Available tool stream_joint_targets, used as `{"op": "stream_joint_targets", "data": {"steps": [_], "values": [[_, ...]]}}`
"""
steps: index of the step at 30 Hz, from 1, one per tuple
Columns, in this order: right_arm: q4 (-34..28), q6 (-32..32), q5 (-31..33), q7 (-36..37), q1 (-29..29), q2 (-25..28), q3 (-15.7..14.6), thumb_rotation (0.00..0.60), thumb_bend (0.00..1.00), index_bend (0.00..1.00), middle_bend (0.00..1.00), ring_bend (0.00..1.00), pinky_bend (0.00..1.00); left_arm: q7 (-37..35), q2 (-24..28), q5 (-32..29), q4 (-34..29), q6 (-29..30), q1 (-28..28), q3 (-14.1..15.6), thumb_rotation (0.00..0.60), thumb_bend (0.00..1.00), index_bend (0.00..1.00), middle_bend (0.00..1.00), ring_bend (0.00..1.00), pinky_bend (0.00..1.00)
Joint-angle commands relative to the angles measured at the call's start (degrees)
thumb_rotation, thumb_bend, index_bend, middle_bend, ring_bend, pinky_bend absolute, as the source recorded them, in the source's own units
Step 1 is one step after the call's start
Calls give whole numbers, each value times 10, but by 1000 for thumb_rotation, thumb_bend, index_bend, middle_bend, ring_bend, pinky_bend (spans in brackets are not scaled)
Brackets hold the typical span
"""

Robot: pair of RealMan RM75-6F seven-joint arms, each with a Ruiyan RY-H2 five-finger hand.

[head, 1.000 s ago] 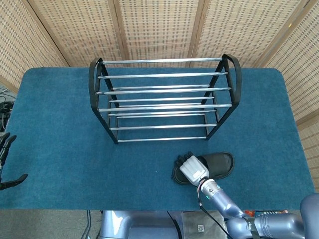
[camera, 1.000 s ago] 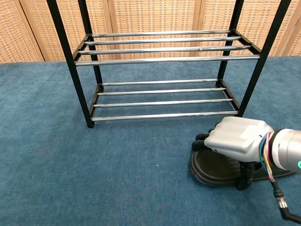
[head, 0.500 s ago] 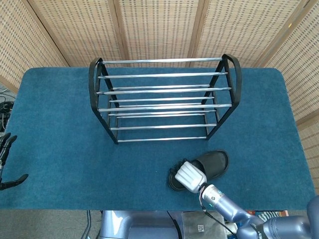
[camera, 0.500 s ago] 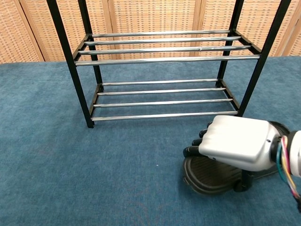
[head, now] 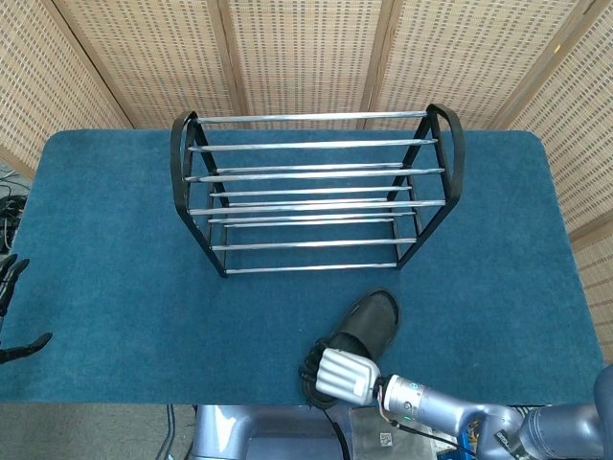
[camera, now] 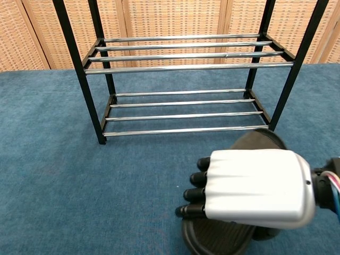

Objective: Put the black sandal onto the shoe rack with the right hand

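The black sandal (head: 366, 321) is lifted off the blue cloth in front of the rack, its toe end pointing up and right toward the rack. My right hand (head: 340, 373) grips its near end; in the chest view the right hand (camera: 255, 184) fills the lower right and covers most of the sandal (camera: 215, 240). The shoe rack (head: 311, 187) stands at the middle back, black frame with chrome bars on three tiers, nothing on it. My left hand (head: 11, 307) hangs off the table's left edge, holding nothing, fingers apart.
Blue cloth table (head: 115, 287) ends at a near edge just below my right hand. Woven screens (head: 306, 48) close off the back. The rack's lower tier (camera: 183, 111) sits just beyond the sandal.
My right hand has lifted the sandal, pulled it toward the near-left and turned it, so its toe now points at the rack. The left hand has not moved.
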Motion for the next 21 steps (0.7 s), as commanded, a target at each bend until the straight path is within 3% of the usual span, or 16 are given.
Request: {"op": "stream_joint_targets", "data": {"steps": [1,10,21], "values": [[76,4,-98,68,59,-16,7,600,643,510,530,459,445,-2,0,-12,3,-12,-6,-4,600,173,0,0,0,0],[311,96,-214,255,141,-69,4,600,718,549,561,482,469,4,-3,-51,9,-46,-23,-15,600,174,0,0,0,0],[522,152,-227,393,172,-128,-6,600,737,549,552,483,479,5,-7,-71,16,-68,-36,-20,600,173,0,0,0,0]]}}
